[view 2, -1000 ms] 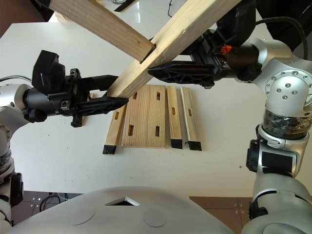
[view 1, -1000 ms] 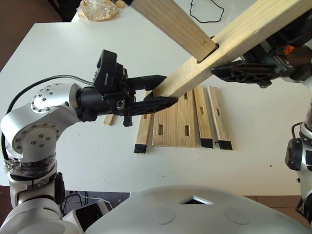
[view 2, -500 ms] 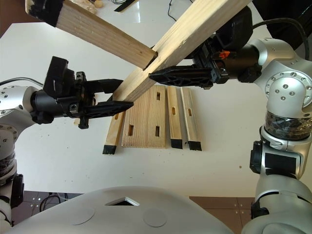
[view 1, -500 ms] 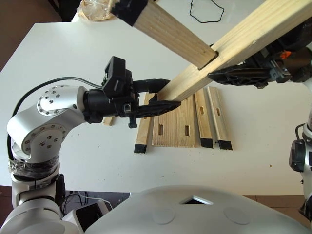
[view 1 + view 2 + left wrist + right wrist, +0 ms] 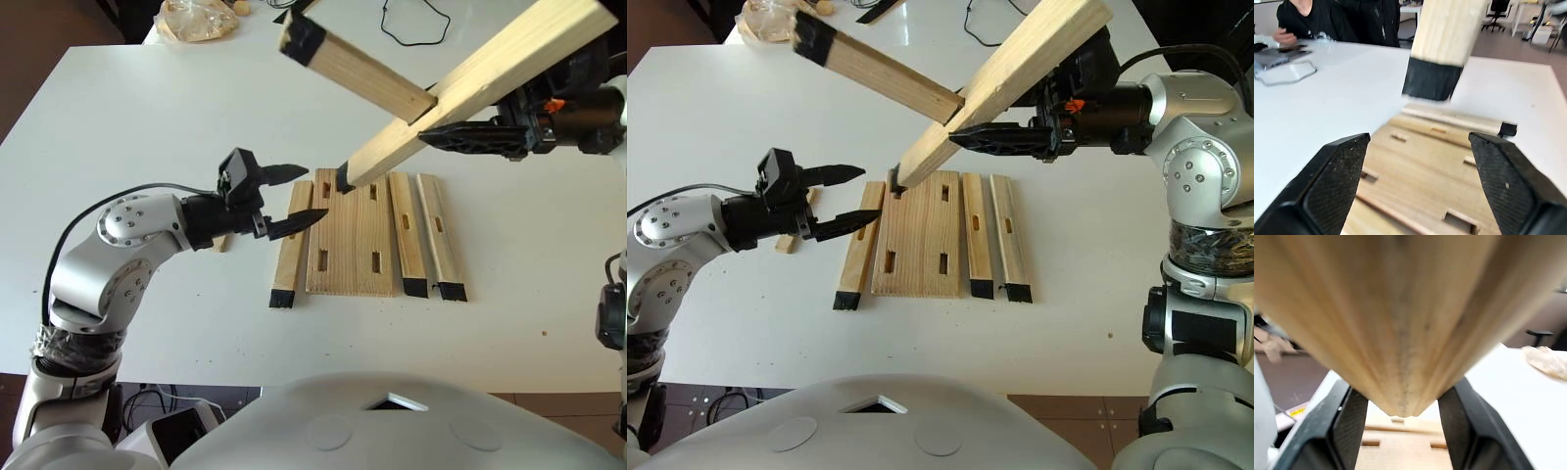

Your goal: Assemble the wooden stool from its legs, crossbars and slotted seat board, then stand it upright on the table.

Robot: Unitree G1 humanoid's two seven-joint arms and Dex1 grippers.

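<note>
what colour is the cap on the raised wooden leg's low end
Black cap on the wooden leg; clearest in left wrist view.

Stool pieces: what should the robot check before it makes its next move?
1. Right gripper shut on the leg: ok.
2. Crossbar plugged into that leg's slot: ok; how deep, cannot tell.
3. Left gripper open and touching no wood: ok.
4. Seat board lying flat on the table, slots facing up: ok.
5. Three loose legs lying beside the board, one on its left, two on its right: ok.
6. Held leg's black end lined up with a slot in the board: cannot tell.
</note>
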